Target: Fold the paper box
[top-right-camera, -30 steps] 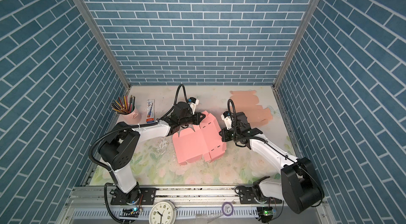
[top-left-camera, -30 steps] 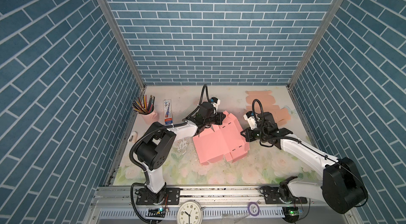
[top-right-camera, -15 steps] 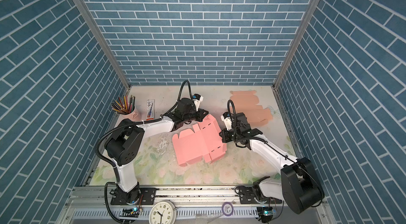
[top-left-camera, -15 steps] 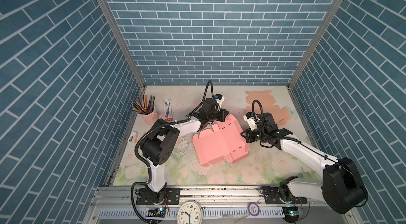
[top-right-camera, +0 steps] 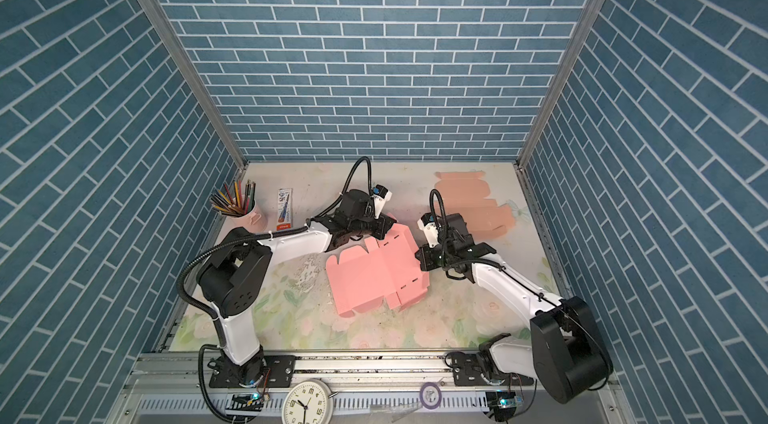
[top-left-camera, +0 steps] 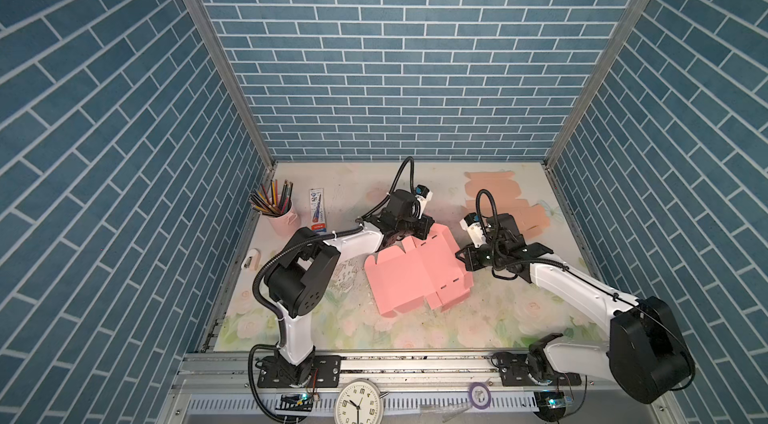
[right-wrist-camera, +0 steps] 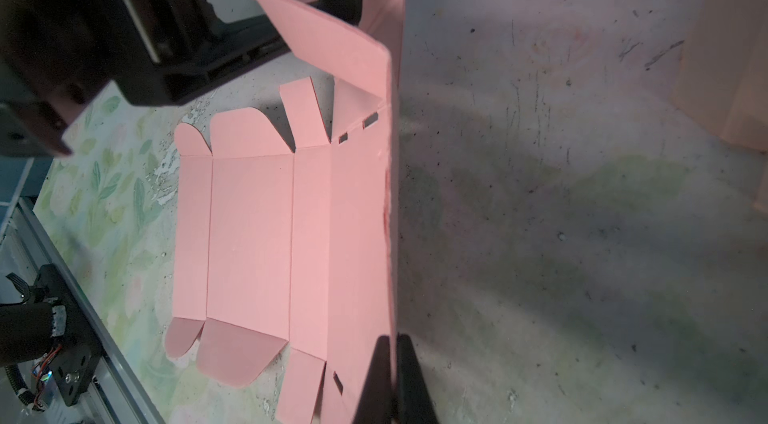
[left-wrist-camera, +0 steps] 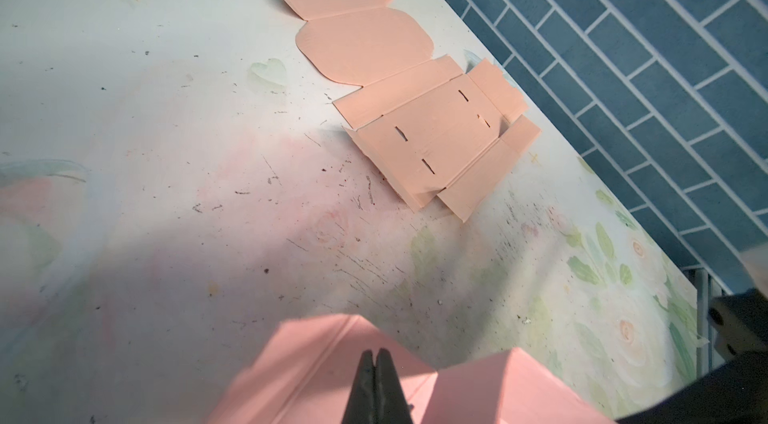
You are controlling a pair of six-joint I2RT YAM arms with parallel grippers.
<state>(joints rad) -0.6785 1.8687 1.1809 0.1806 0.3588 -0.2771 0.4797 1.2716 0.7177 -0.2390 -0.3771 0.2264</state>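
Pink paper box (top-left-camera: pixel 415 278) on the floral mat (top-left-camera: pixel 374 334), mid-table between the two arms. Most of its panels lie flat and unfolded. The long panel on the side nearest the right arm stands raised.

The right gripper (right-wrist-camera: pixel 390 363) has its fingers pinched on the edge of that raised panel, near one end. The left gripper (left-wrist-camera: pixel 376 361) has its fingers pressed together over the pink card at the box's far end (whether card sits between them cannot be told). In both top views its black body covers that far corner, and in the right wrist view it hides the flaps behind it.

A second, peach blank (top-right-camera: pixel 465 203) lies flat near the far right corner, apart from the box. A pencil cup (top-left-camera: pixel 282 218) and a flat packet (top-left-camera: pixel 318 209) stand by the left wall, well clear. A clock (top-left-camera: pixel 357 403) lies on the front rail.
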